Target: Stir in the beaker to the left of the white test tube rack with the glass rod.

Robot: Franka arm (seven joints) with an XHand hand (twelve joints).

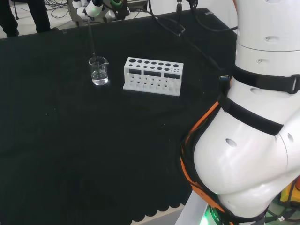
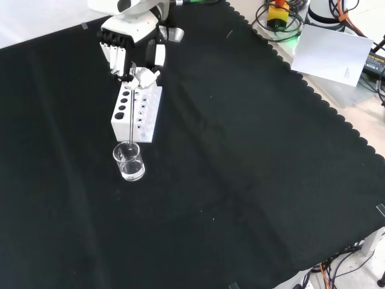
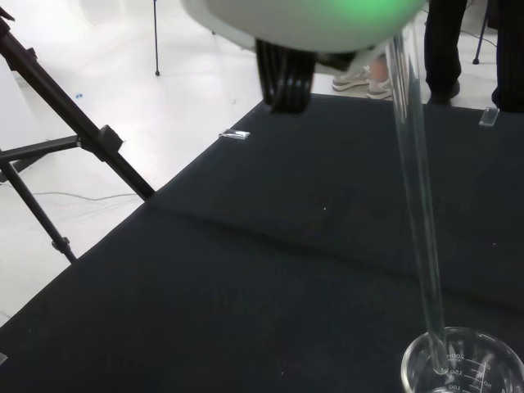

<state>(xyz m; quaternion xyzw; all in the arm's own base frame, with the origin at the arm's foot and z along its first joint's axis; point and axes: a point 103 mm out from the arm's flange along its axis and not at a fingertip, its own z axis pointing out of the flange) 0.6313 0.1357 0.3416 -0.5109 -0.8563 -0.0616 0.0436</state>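
On surface left of test tube rack (image 1: pixel 153 76) in head view: beaker (image 1: pixel 99 71), rod (image 2: pixel 132 123) tip inside. Hand (image 2: pixel 133 51) pinches rod top. I judge wide stirring could tip beaker.

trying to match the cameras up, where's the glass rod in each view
Head view: glass rod slants down from the hand into the beaker, left of the rack.
Front view: rod crosses the rack down into the beaker.
Wrist view: rod enters the beaker.
Shared landmark: the beaker.
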